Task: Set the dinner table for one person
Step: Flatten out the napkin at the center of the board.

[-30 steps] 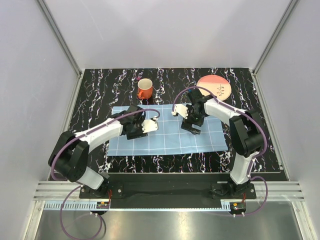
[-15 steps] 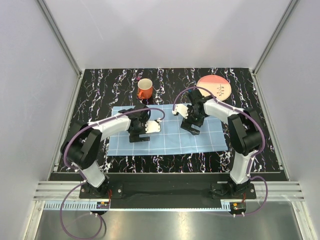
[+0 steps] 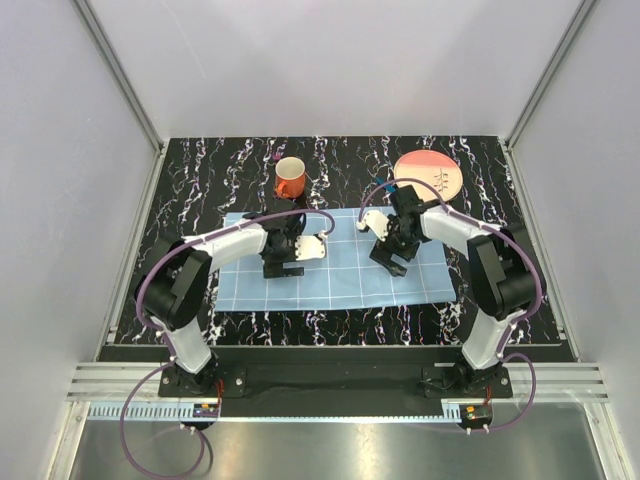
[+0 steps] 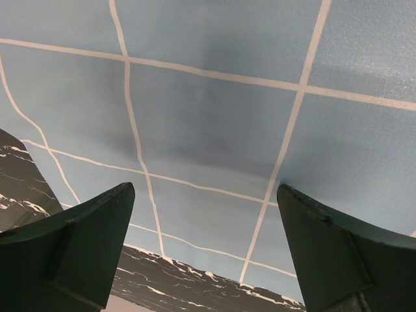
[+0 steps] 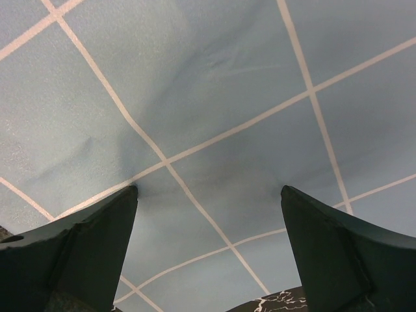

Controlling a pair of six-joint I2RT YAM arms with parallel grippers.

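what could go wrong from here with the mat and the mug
1. The right fingers seem to press into the mat, which creases at their tips; a sideways move could drag or bunch it.
2. The mug stands just beyond the mat's far edge, close to the left arm; a swing there might knock it over.

Even white light coming down from overhead, everything looking bright, nothing blowing out. Only faint soft shadows falling on blue mat (image 3: 340, 285). Steel strip (image 3: 330, 450) catching dull sheen. Wrist cams showing cloth weave sharp, dark fingers (image 4: 78, 253) going soft at bottom edge, greyish shadow patch sitting mid-frame.
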